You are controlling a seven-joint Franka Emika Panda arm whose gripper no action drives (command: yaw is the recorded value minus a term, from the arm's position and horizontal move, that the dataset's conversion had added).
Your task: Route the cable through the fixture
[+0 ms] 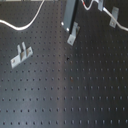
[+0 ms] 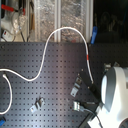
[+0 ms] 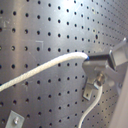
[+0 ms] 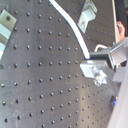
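Observation:
The cable (image 2: pixel 48 44) is a thin white cord. In the second exterior view it runs from that view's left edge, arches over the black hole board and drops past a red band (image 2: pixel 88 58) to my gripper (image 2: pixel 94 88). In both wrist views the gripper (image 3: pixel 93 58) (image 4: pixel 90 58) is shut on the cable (image 3: pixel 45 69) (image 4: pixel 74 27) partway along. Bare board lies beneath the fingertips. In the first exterior view the gripper (image 1: pixel 70 14) hangs above bare board.
Metal clips stand on the board (image 1: pixel 65 90): one toward the first exterior view's left (image 1: pixel 21 54) and one at the first exterior view's top right (image 1: pixel 114 19). The white robot arm (image 2: pixel 116 92) fills the second exterior view's lower right. Clutter lies behind the board (image 2: pixel 15 15).

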